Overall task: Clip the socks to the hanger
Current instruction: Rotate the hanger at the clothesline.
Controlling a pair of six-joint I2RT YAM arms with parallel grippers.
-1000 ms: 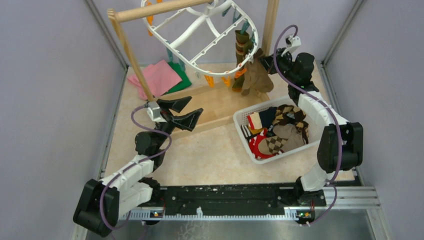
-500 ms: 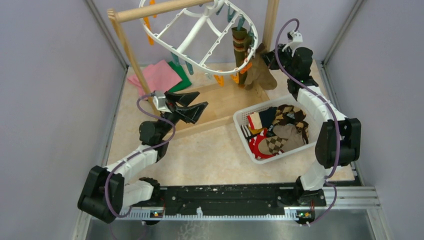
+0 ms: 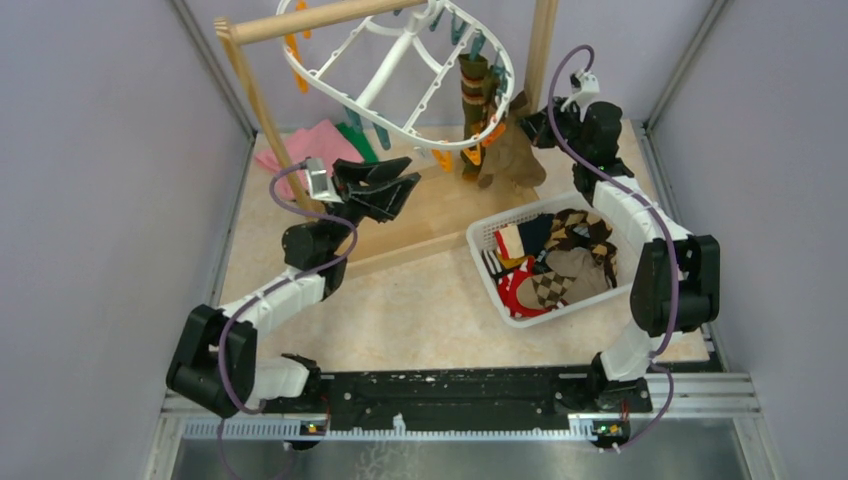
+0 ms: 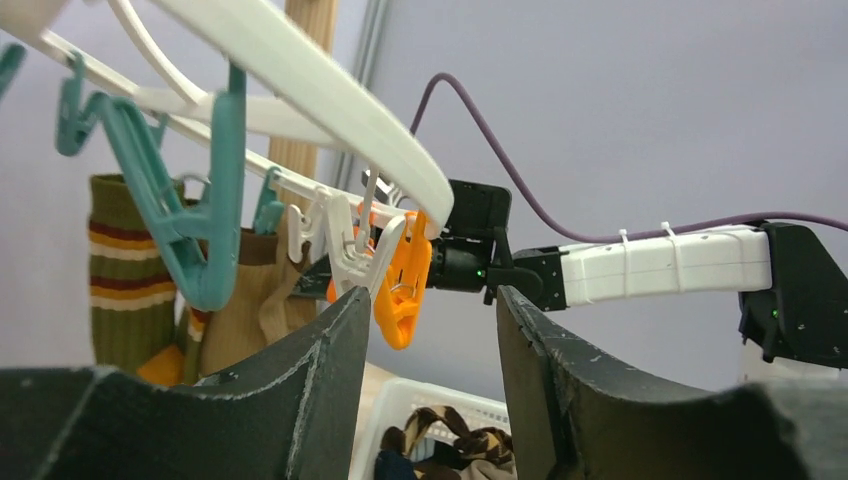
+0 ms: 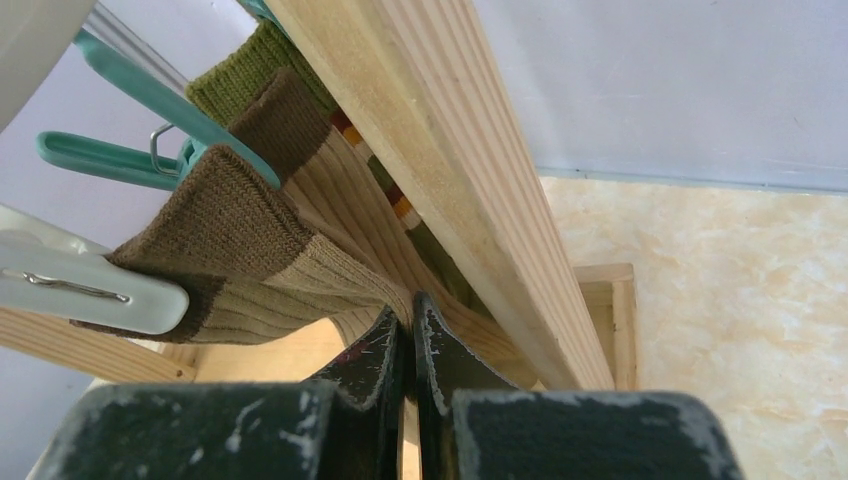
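The hanger (image 3: pixel 385 72) hangs tilted from the top pole of the wooden rack (image 3: pixel 541 45) at the back of the tabletop (image 3: pixel 430 310). More than two socks hang along its right rim: olive striped and, just beside on the right, two tan socks (image 3: pixel 512 150).

The right fingers (image 5: pixel 405 322) are pressed together on a lower fold of one tan sock, pinching it close against the rack's right upright. In the right wrist view one teal clip (image 5: pixel 150 100) lies across the sock's brown cuff and one white clip (image 5: pixel 80 285) overlaps the cuff's left edge (which of the two actually bites the fabric cannot be told).

The left fingers (image 3: pixel 398 188) are spread and hold nothing, raised under the hanger's near rim. In the left wrist view one orange clip (image 4: pixel 400 285) dangling from that rim shows through the gap between them, touching neither.

One white slotted basket (image 3: pixel 484 268) stands on the tabletop to the right of the rack's base board, under the right arm. It holds a heap of further socks (image 3: pixel 555 270) in argyle, red, navy and tan, too tangled to count.

Two folded cloths lie at the back left, one pink cloth (image 3: pixel 300 150) and one green cloth (image 3: pixel 352 135), touching each other.
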